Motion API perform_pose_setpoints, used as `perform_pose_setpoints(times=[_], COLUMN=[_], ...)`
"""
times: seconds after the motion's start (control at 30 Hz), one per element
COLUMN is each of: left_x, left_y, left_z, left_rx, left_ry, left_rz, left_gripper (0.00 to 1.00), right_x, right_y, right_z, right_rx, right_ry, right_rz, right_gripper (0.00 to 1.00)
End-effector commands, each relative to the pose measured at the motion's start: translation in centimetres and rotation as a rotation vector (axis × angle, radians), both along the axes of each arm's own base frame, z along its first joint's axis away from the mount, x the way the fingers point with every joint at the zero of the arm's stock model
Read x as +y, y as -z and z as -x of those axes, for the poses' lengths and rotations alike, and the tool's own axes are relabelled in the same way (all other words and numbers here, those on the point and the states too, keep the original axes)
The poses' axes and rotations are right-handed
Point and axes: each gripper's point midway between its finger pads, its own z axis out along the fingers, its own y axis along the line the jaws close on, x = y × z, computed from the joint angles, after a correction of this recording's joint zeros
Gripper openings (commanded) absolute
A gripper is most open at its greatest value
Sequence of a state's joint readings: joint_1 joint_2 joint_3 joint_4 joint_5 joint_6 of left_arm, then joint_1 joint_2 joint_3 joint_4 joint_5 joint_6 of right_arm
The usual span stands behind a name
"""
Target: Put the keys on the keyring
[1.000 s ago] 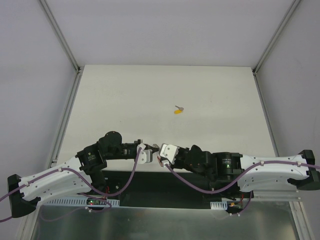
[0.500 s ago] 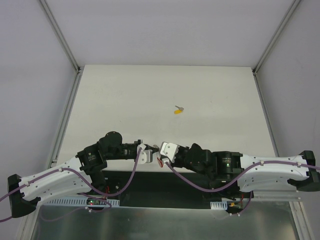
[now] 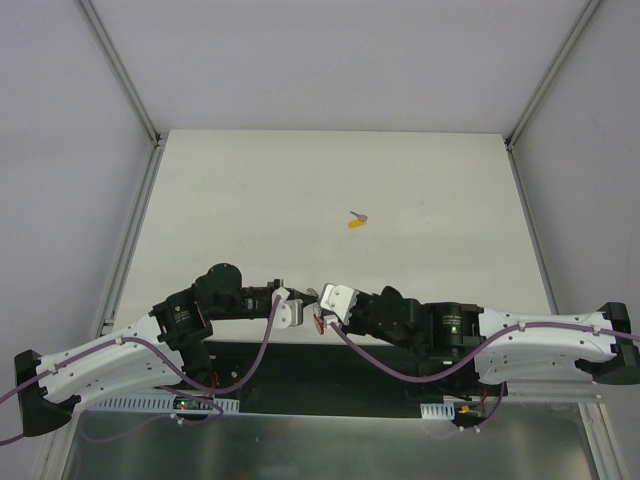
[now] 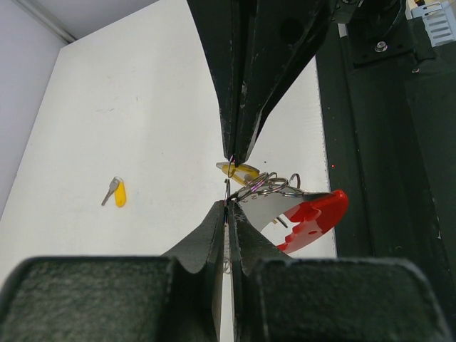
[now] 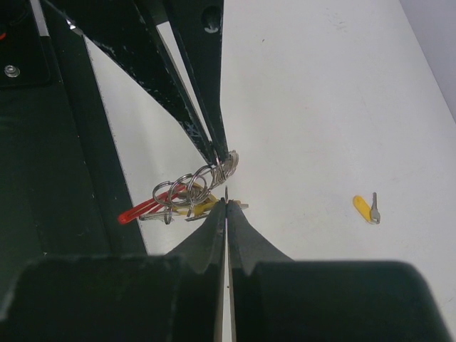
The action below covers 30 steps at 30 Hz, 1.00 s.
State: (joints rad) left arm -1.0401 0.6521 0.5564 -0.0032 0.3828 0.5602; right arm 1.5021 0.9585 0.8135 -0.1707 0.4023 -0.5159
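Observation:
Both grippers meet tip to tip above the table's near edge. My left gripper (image 4: pixel 228 204) (image 3: pixel 308 296) is shut on the thin metal ring of the keyring (image 4: pixel 267 187). From that ring hang linked silver rings (image 5: pixel 187 188) and the solid red piece with a notched edge. My right gripper (image 5: pixel 225 201) (image 3: pixel 320 300) is shut on a thin metal edge, apparently the same ring's other side. One of the keys (image 4: pixel 241 169) (image 5: pixel 201 206), yellow-headed, sits in the bunch right behind the right fingertips. Another key (image 3: pixel 357 221) (image 4: pixel 116 192) (image 5: pixel 367 208) lies loose mid-table.
The white table (image 3: pixel 250 200) is bordered by metal rails and grey walls. A black base plate (image 3: pixel 300 365) (image 4: pixel 385 142) runs along the near edge, directly beneath the hanging red piece.
The right wrist has crept slightly away from the near edge. Both grips and the loose key are unchanged.

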Motion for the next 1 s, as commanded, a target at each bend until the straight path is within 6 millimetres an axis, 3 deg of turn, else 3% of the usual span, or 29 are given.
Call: perform_pose_setpoints(times=[0.0,0.97], left_x=[-0.43,-0.63], left_y=[-2.05,-1.9], left_z=[-0.13,0.16], left_rx=[-0.031,-0.026], left_ry=[0.0,0.021], left_rz=[0.078,0.073], left_gripper=[0.0,0.0], right_x=[0.42,0.52], right_y=[-1.28,-1.71], right_z=[0.12,0.06], right_rx=[0.013,0.005], right_ry=[-0.003,-0.004], right_rz=[-0.061,-0.088], right_gripper=[0.01,0.01])
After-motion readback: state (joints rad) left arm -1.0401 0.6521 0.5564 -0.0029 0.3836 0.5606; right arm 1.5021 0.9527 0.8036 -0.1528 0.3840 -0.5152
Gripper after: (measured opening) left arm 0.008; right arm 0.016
